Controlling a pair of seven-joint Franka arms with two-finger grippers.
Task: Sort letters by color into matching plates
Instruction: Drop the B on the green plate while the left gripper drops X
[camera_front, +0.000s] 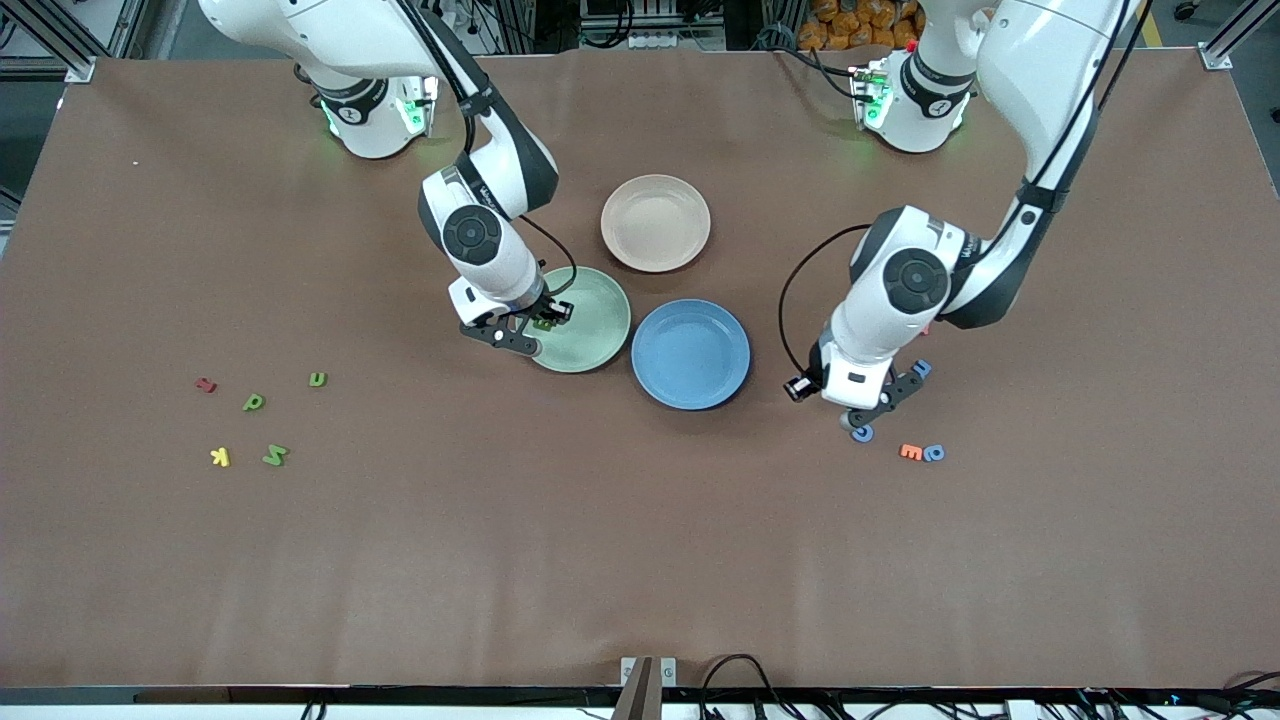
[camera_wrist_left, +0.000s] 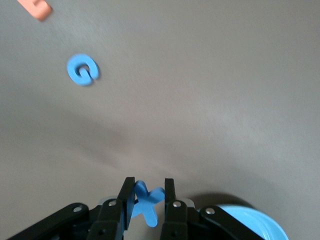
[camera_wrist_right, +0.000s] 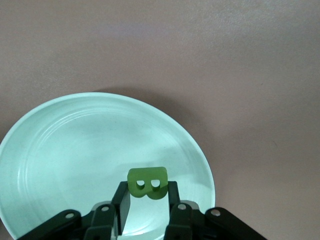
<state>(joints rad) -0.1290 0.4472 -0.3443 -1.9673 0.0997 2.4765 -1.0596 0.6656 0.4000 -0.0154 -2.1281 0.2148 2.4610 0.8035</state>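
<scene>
My right gripper (camera_wrist_right: 147, 186) hangs over the pale green plate (camera_wrist_right: 75, 150), shut on a green letter B (camera_wrist_right: 146, 181). From the front it (camera_front: 535, 325) sits above that plate (camera_front: 595, 335) near its rim. My left gripper (camera_wrist_left: 149, 182) is shut on a blue letter X (camera_wrist_left: 148, 206) above bare table, with the blue plate's rim (camera_wrist_left: 257, 224) close by. Seen from the front, this gripper (camera_front: 880, 405) is beside the blue plate (camera_front: 690, 353), toward the left arm's end. Blue letters (camera_front: 862, 433) (camera_front: 922, 368) (camera_front: 934, 453) lie around it, including a G (camera_wrist_left: 82, 70). Three green letters (camera_front: 317, 379) (camera_front: 254, 402) (camera_front: 275, 454) lie toward the right arm's end.
A beige-pink plate (camera_front: 655, 222) stands nearer the robots' bases than the other two plates. An orange letter (camera_front: 911, 451) lies next to one blue letter. A red letter (camera_front: 205, 384) and a yellow one (camera_front: 220, 457) lie among the green ones.
</scene>
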